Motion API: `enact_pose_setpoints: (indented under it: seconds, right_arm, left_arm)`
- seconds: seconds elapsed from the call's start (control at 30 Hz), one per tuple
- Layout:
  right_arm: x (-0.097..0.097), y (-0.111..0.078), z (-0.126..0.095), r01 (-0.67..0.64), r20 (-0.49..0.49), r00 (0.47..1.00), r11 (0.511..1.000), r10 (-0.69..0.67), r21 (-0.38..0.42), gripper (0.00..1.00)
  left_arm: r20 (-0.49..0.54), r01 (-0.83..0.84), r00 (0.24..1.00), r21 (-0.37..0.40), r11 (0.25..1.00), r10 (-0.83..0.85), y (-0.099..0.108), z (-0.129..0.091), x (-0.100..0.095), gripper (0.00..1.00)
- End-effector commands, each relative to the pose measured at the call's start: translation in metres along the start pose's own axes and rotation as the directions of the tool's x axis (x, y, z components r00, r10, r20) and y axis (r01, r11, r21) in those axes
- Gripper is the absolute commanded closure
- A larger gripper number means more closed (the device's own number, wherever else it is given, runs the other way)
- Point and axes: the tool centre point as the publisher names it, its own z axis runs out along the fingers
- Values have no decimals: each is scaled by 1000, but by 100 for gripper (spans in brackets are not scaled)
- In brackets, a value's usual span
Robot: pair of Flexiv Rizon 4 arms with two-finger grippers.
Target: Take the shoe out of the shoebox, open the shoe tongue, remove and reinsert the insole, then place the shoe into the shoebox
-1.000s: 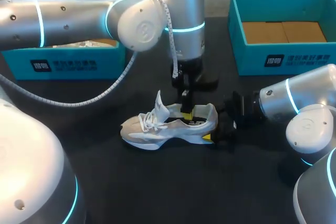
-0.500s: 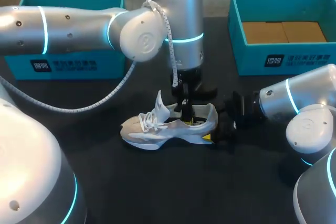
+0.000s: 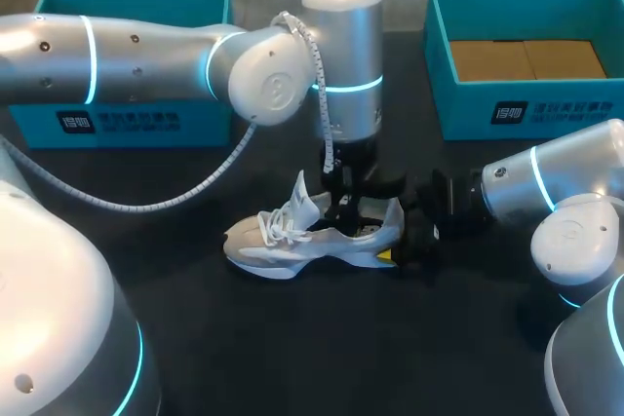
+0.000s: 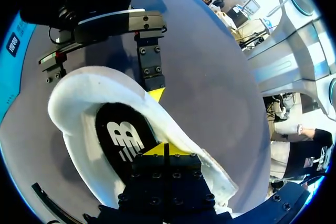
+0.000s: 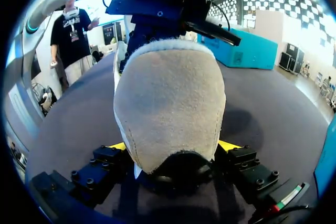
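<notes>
A white and grey shoe (image 3: 292, 238) lies on the black table, toe to the left and tongue (image 3: 300, 204) standing up. My left gripper (image 3: 343, 209) points straight down into the shoe's opening. In the left wrist view that gripper (image 4: 164, 149) is shut, its yellow tips together just above the black insole (image 4: 122, 137) and against the inner wall. I cannot see anything pinched between them. My right gripper (image 3: 405, 241) comes in low from the right and is shut on the shoe's heel. In the right wrist view the grey heel (image 5: 170, 98) sits between its fingers (image 5: 118, 146).
A teal shoebox (image 3: 127, 122) stands at the back left behind my left arm. A second teal shoebox (image 3: 526, 109) with brown cardboard inside stands at the back right. Bare black tabletop lies in front of the shoe.
My left arm has shifted slightly right and its gripper has sunk deeper into the shoe's opening, hiding its yellow tip. The right arm and the shoe have stayed put.
</notes>
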Motion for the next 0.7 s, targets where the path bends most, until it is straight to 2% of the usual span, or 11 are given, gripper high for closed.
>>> enact_pose_setpoints:
  seconds: [0.03,0.33,0.47,0.6,0.7]
  right_arm:
    - [2,-1,4,-1,2,1000,1000,1,3,100]
    - [2,-1,4,-1,2,1000,1000,1,3,100]
    - [2,-1,4,-1,2,1000,1000,1,3,100]
    - [2,-1,4,-1,2,1000,1000,1,3,100]
    - [2,-1,4,-1,2,1000,1000,1,3,100]
  left_arm:
    - [-2,-1,1000,2,1000,1,3,4,0,70]
    - [10,-13,1000,-25,1000,13,7,13,-5,72]
    - [49,-21,999,-33,999,22,9,16,-8,72]
    - [98,-31,995,-54,998,37,11,19,-11,66]
    - [126,-32,991,-80,996,42,12,24,-15,67]
